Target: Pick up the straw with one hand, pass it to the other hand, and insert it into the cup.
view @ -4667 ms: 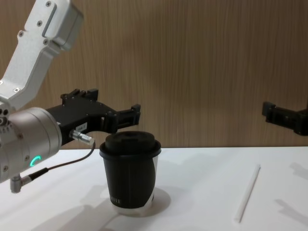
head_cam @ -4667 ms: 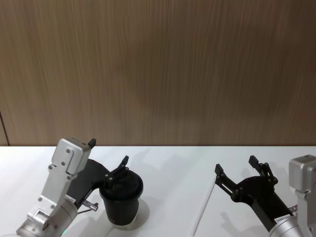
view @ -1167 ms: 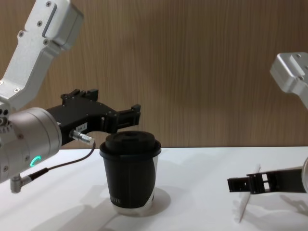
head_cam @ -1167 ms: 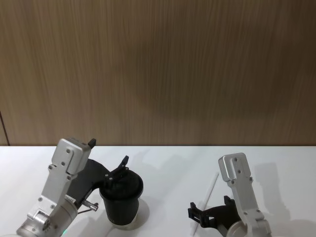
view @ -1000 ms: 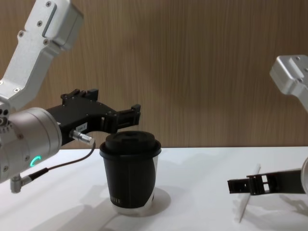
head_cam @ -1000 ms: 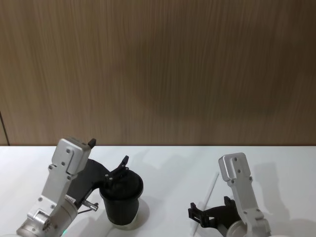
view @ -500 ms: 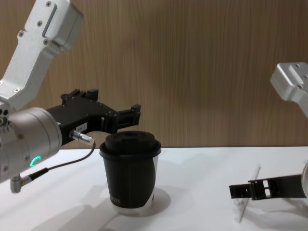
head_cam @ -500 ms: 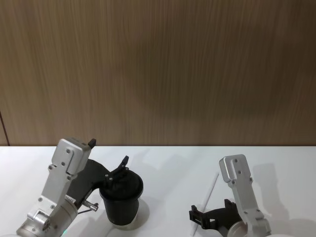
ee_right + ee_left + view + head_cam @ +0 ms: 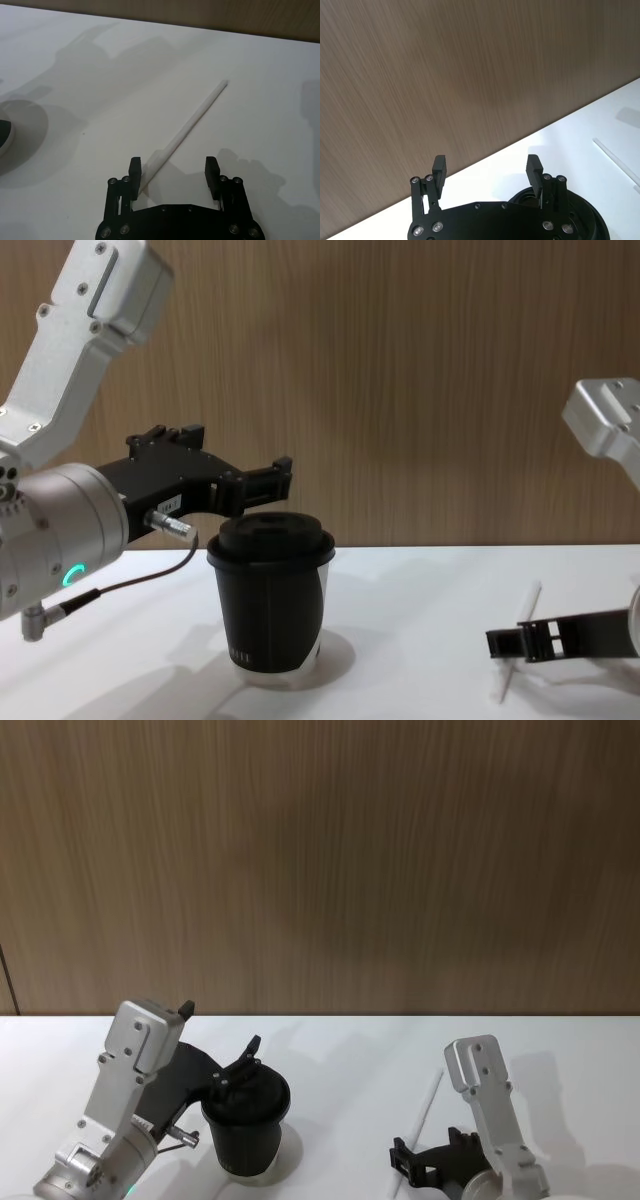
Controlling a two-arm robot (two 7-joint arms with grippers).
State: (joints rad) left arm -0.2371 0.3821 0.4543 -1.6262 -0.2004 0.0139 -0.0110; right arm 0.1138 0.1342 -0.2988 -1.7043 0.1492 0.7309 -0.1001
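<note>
Right gripper (image 9: 173,167) low over table (image 9: 420,580), fingers apart, near end of straw (image 9: 195,117) between them. Straw lies flat. Cup (image 9: 270,600) upright well to its left, lid (image 9: 270,535) on, contents hidden. Left gripper (image 9: 487,164) hovers over lid, fingers apart.

We take this for a robot test bench in a lab or demo room. A plain white table (image 9: 340,1055) spreads beneath the left gripper (image 9: 487,165) and the right gripper (image 9: 173,164), and beyond their fingertips a wall (image 9: 320,870) of brown wood-grain panel rises straight from the table's far edge. Behind the left gripper we see a light grey metal arm (image 9: 80,350), a green ring light (image 9: 70,575) and a brown cable (image 9: 130,585): bench hardware, not household goods.
</note>
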